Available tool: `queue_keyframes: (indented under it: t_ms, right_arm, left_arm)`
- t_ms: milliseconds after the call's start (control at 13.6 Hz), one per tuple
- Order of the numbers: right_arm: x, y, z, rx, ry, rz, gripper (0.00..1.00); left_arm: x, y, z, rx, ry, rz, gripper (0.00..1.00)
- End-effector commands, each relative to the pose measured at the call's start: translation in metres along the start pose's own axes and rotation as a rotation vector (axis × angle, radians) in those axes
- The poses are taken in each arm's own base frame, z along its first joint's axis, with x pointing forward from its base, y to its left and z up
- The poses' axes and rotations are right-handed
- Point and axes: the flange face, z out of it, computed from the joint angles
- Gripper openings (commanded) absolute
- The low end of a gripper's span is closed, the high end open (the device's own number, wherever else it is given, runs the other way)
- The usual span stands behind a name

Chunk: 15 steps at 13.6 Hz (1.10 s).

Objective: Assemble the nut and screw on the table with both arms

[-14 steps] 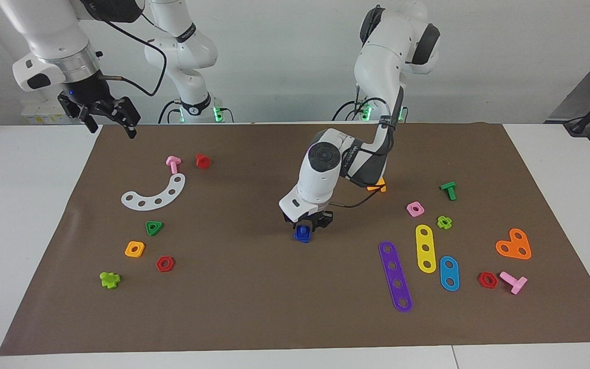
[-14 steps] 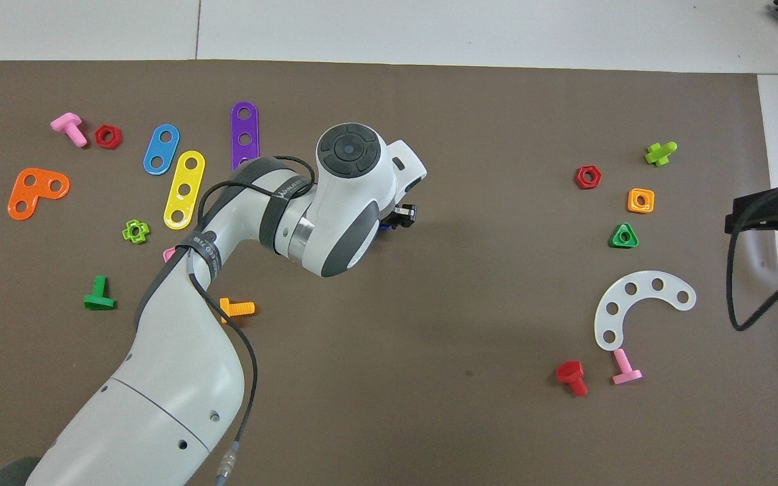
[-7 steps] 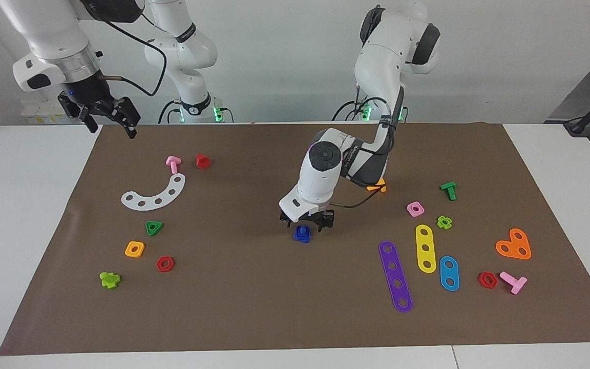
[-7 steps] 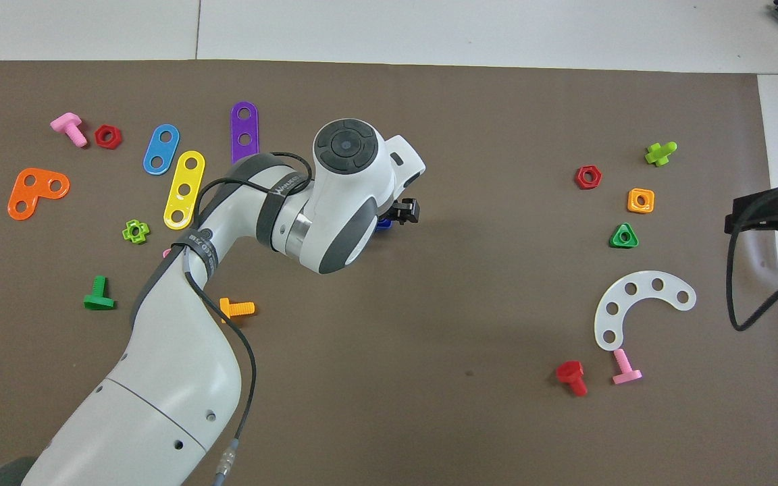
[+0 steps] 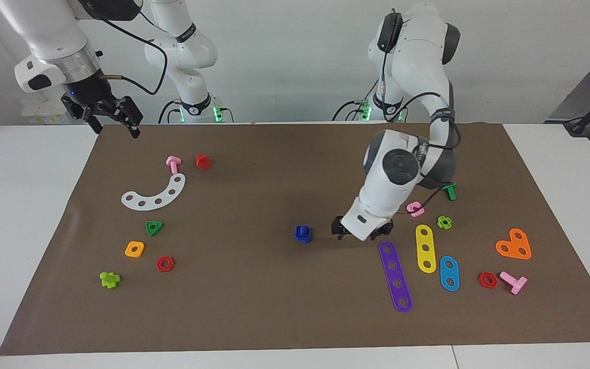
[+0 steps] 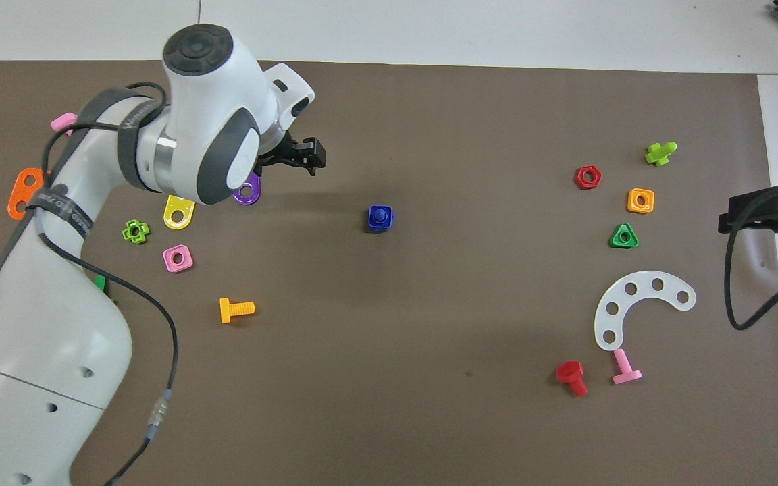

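The dark-blue nut [image 5: 302, 236] sits around the shaft of the dark-blue screw [image 5: 302, 229] as one piece, standing on the brown mat [image 5: 254, 307] near its middle. In the overhead view the screw's shaft tip [image 6: 380, 214] shows through the nut [image 6: 372, 222]. My left gripper [image 5: 357, 234] is open and empty, low over the mat beside the purple strip's end, apart from the blue piece; it also shows in the overhead view [image 6: 308, 156]. My right gripper [image 5: 114, 122] is open and empty, raised over the mat's edge at the right arm's end, waiting.
Purple [image 5: 395, 277], yellow [image 5: 425, 248] and blue [image 5: 449, 273] strips, a pink nut [image 5: 415, 208] and an orange bolt [image 6: 236, 309] lie toward the left arm's end. A white curved strip [image 5: 154, 194], red bolt [image 5: 202, 161] and orange-yellow nut [image 5: 134, 249] lie toward the right arm's end.
My left gripper opened and let go of the blue piece, rose, then swung away toward the left arm's end. The blue piece stays put. The right arm has barely moved.
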Motion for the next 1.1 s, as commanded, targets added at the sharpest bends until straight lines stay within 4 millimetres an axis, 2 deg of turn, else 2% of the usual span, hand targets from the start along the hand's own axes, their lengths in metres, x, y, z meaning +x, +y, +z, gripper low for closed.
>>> queue_keyframes:
  t_ms: [0,147,294,588,808,1028]
  right_arm:
    - [-0.004,0.001,0.000,0.017,0.002,0.019,1.00]
    - [-0.005,0.001,0.001,0.015,-0.001,0.016,1.00]
    - [-0.005,0.001,0.002,-0.011,0.002,0.005,1.00]
    - [-0.006,0.002,0.002,-0.032,-0.011,0.003,1.00]
    - [-0.007,-0.001,-0.001,-0.050,-0.021,-0.005,1.00]
    - [-0.009,-0.003,-0.001,-0.046,-0.023,-0.007,1.00]
  left_arm:
    - [0.002,-0.067,-0.039,-0.007,-0.016,0.027,0.97]
    - [-0.001,-0.117,-0.074,-0.010,0.017,0.030,0.96]
    - [-0.018,-0.152,-0.092,0.003,0.006,0.015,0.95]
    - [-0.061,-0.179,-0.120,0.023,-0.002,-0.023,0.93]
    - [-0.094,-0.178,-0.137,0.061,0.002,-0.020,0.93]
    - [-0.123,-0.175,-0.172,0.071,0.023,-0.026,0.93]
